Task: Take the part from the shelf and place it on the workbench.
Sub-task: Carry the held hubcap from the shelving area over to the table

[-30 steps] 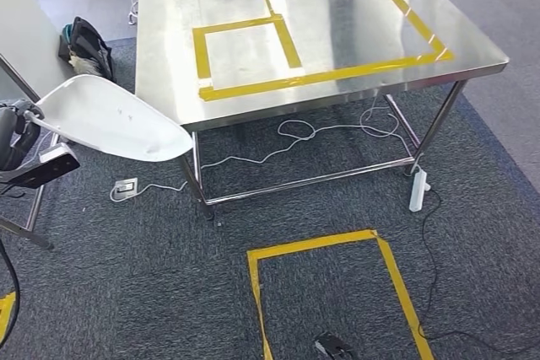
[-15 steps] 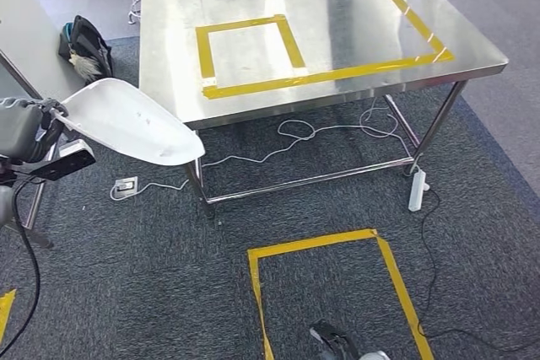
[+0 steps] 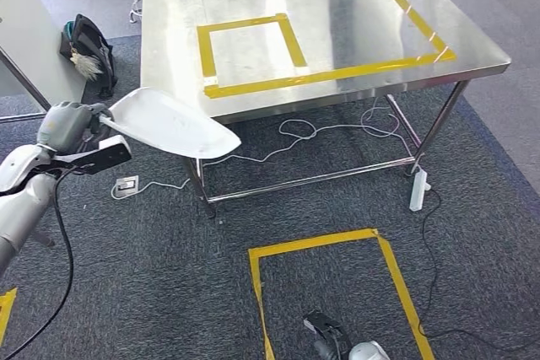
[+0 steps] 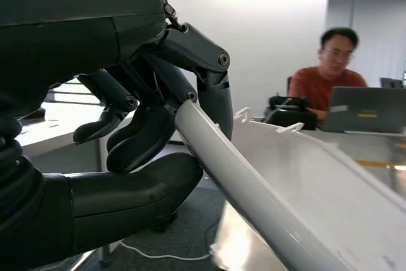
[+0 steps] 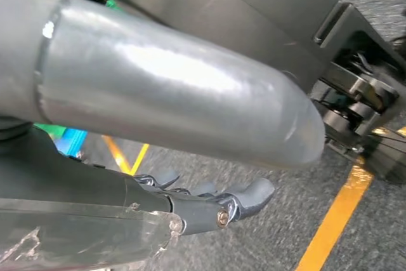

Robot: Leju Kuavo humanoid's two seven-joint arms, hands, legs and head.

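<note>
The left hand (image 3: 71,126) grasps one white part (image 3: 169,124) by its rim, holding it in the air just off the near left corner of the one steel table (image 3: 357,31). Keep the part level, carry it right and far over the tabletop, and lower it inside a yellow tape outline (image 3: 250,55). Two outlines adjoin there. The right hand (image 5: 225,204) hangs released, holding nothing.
</note>
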